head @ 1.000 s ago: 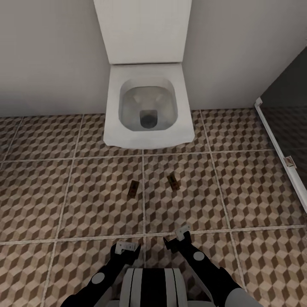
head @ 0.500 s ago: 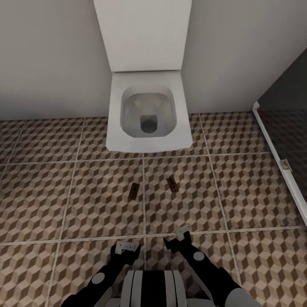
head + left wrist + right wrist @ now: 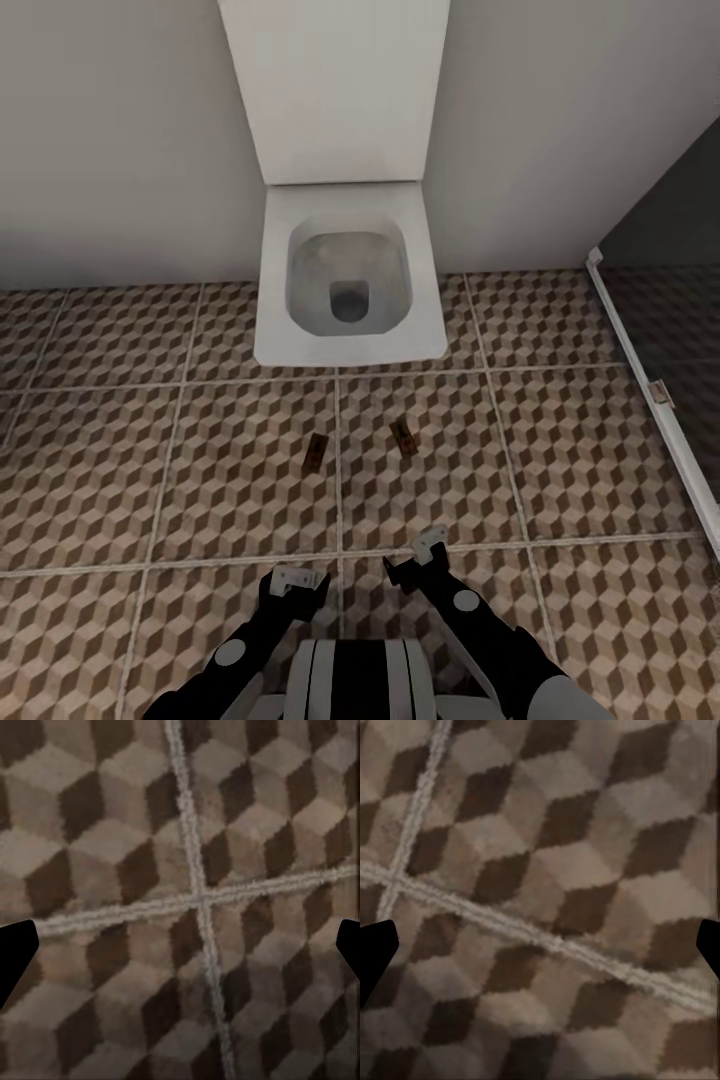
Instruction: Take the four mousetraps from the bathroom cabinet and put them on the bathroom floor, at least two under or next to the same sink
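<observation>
Two mousetraps lie flat on the cube-patterned bathroom floor (image 3: 180, 470) in front of a toilet: one mousetrap (image 3: 314, 453) left of a grout line, the other mousetrap (image 3: 404, 437) right of it. My left gripper (image 3: 295, 582) and right gripper (image 3: 420, 560) hang low in front of my trunk, both open and empty, a short way nearer to me than the traps. Both wrist views look down at bare floor tiles (image 3: 112, 870) (image 3: 585, 870), with dark fingertips at the picture edges. The cabinet and the bathroom sink are out of view.
A white wall-hung toilet (image 3: 347, 272) with its lid up stands against the pale wall straight ahead. At the right a white threshold strip (image 3: 640, 380) edges a darker grey shower section (image 3: 680, 300).
The whole head view has shifted: toilet and traps have become smaller and slid down the picture, so the camera has risen. Both arms hold the same pose.
</observation>
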Tool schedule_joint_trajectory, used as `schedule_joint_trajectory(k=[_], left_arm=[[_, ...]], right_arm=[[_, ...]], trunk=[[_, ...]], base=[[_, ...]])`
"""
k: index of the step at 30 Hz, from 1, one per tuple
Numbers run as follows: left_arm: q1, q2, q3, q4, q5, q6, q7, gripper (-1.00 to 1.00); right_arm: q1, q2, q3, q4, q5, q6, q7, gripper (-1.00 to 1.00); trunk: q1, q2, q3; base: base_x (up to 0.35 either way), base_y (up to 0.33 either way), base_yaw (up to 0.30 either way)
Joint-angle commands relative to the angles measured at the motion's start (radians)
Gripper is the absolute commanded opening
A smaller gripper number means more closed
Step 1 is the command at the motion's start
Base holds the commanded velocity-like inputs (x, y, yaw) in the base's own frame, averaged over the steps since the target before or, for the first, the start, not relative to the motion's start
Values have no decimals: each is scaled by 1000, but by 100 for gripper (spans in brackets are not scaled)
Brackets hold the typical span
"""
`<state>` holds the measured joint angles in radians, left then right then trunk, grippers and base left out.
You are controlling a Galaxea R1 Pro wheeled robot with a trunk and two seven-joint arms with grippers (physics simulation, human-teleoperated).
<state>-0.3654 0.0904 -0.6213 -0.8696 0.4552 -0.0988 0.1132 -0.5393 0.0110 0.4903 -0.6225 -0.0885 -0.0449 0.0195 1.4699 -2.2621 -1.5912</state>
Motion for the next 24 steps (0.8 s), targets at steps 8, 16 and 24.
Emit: schedule_joint_trajectory(k=[8, 16, 24], left_arm=[[-1, 2, -8, 0, 10, -5, 9, 100], [-1, 2, -8, 0, 10, -5, 9, 100], [-1, 2, -8, 0, 10, -5, 9, 100]], right_arm=[[-1, 0, 2, 1, -9, -4, 2, 100], [-1, 0, 2, 1, -9, -4, 2, 100], [-1, 0, 2, 1, -8, -4, 2, 100]], trunk=[[-31, 56, 25], [-62, 112, 50], [-92, 168, 75]], base=[[0, 0, 0], [0, 0, 0], [0, 0, 0]])
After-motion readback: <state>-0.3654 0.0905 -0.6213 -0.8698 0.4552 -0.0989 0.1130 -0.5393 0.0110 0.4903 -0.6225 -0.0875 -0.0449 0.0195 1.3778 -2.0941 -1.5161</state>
